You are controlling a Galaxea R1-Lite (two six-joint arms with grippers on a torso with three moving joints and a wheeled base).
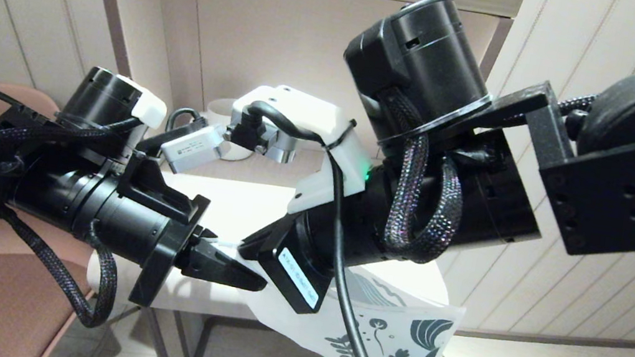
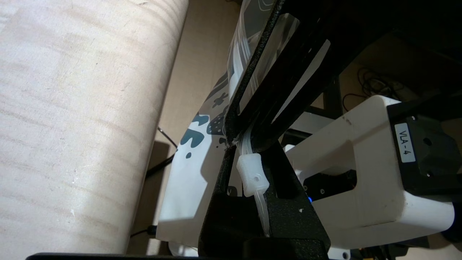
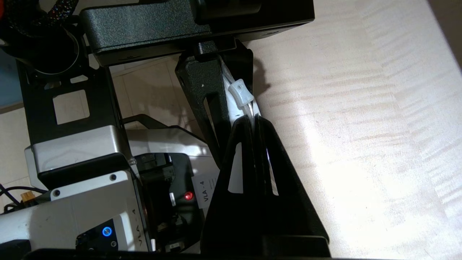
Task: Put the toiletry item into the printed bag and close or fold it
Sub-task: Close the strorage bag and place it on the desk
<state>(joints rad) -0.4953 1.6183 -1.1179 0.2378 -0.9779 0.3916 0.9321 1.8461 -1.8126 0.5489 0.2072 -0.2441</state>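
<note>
Both grippers pinch the zip edge of the printed bag (image 1: 396, 329), which hangs off the near right edge of the pale table (image 1: 238, 204). The left gripper (image 1: 234, 273) is clamped on that edge just beside the white slider (image 2: 252, 173); the right gripper (image 3: 254, 121) is shut on the same strip on the slider's other side.

The risk, as I judge it: if the two grips pull unevenly, the thin plastic could slip free or tear at the slider (there is little slack between them).

Only the wrist views show the slider; the head and left wrist views show the leaf prints, and the head view alone the mug (image 1: 220, 113) far behind. The comb is nowhere visible, so whether it is inside I cannot tell.
</note>
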